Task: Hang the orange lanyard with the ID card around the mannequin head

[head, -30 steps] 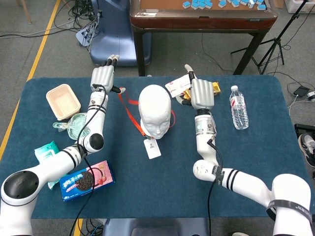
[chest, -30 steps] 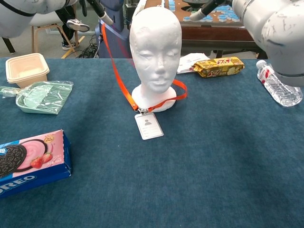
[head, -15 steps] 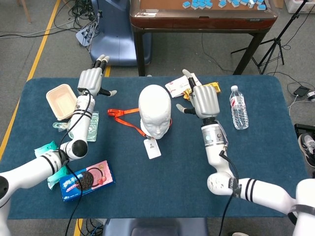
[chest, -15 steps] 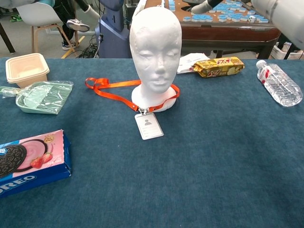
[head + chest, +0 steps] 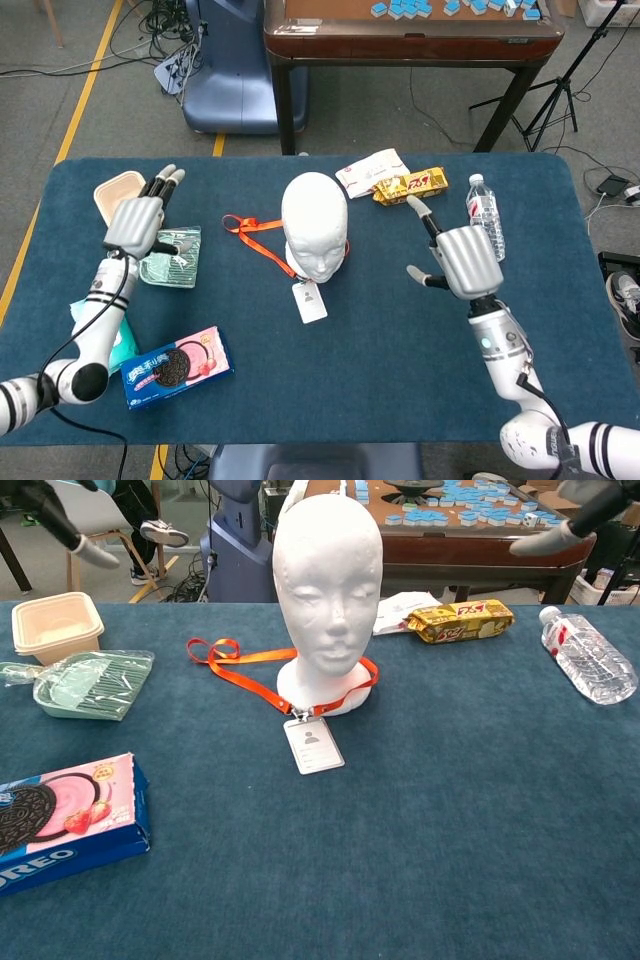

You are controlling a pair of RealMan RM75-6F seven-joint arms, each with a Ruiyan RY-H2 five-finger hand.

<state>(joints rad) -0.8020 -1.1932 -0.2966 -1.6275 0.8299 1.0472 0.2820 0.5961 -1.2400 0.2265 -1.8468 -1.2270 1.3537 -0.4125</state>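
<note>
Nearest us, at the table's point(image 5: 450, 860) front left, lies a blue and pink cookie pack point(image 5: 60, 825) reading "OREO", with a strawberry pictured on it. Further in, at the middle, the ID card point(image 5: 314, 745) lies flat just in front of the mannequin head point(image 5: 328, 590), its long axis running front to back, top end toward the head. It hangs from the orange lanyard point(image 5: 250, 665), which wraps the base of the head; the strap shows on both sides of the neck, and the slack trails along the table toward the left, ending in a small folded loop. So the lanyard's long axis runs left to right, with the loose end pointing left. The head stands upright, facing us.

Our left hand point(image 5: 140, 222) hovers above the green dustpan packet point(image 5: 95, 680) and the beige box point(image 5: 55, 620), fingers straight and apart, holding nothing. Our right hand point(image 5: 462, 258) is raised right of the head, also spread and holding nothing, near the water bottle point(image 5: 590, 665).

Behind the head lie a yellow snack bar point(image 5: 462, 620), its red print too small to read, and a white packet point(image 5: 365, 170).
</note>
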